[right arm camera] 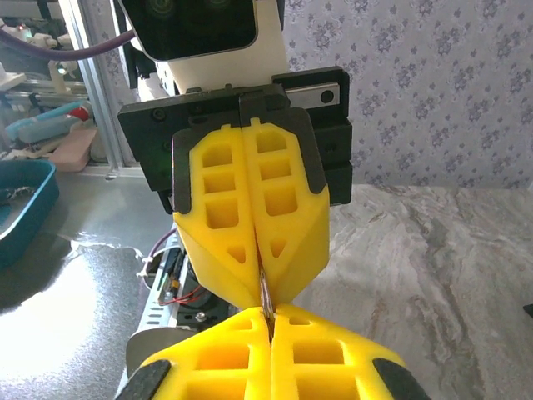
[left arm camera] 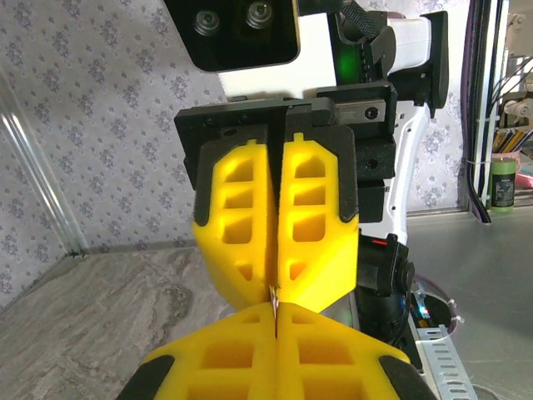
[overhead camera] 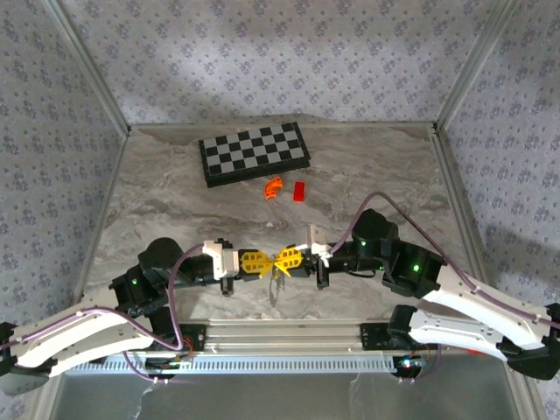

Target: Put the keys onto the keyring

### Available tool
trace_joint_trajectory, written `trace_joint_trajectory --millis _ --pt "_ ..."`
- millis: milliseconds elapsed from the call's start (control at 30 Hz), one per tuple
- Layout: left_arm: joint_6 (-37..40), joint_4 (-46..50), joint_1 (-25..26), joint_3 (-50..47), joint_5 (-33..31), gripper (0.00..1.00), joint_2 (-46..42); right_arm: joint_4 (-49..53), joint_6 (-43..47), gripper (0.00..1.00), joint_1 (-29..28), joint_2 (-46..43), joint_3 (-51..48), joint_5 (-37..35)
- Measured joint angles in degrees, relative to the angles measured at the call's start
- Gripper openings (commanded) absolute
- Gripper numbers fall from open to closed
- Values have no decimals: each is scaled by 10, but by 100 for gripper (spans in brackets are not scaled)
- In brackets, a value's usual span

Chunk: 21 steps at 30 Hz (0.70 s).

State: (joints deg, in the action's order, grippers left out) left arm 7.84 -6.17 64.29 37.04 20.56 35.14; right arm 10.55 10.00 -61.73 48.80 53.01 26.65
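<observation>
Left gripper point(overhead camera: 263, 262) and right gripper point(overhead camera: 285, 260), hollow-celled yellow plastic wedges, each clamped flat shut and meeting nose to nose above the veined grey stone-look tabletop point(overhead camera: 175, 201), both pinching one thin metal sliver point(right arm camera: 265, 293) at the tips, key or keyring indistinguishable.

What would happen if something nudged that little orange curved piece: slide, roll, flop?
The orange curved piece looks small, so probably light and quick to skid on the smooth table. Its arched shape may make it rock or spin, not roll.

Bright, even light; soft shadows; close-ups sharp.
</observation>
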Motion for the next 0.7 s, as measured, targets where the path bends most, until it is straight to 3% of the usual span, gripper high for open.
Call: trace_joint_trajectory --millis 167,267,433,700 --pt "1 12 0 0 -6 0 2 11 6 0 0 4 1 -3" --pt "6 53 0 12 -24 8 8 43 19 0 -3 17 15 -17" --pt "16 131 0 60 -48 11 30 107 40 0 -10 40 54 -45" --pt "32 198 0 85 -58 2 50 172 61 0 -14 71 87 -62"
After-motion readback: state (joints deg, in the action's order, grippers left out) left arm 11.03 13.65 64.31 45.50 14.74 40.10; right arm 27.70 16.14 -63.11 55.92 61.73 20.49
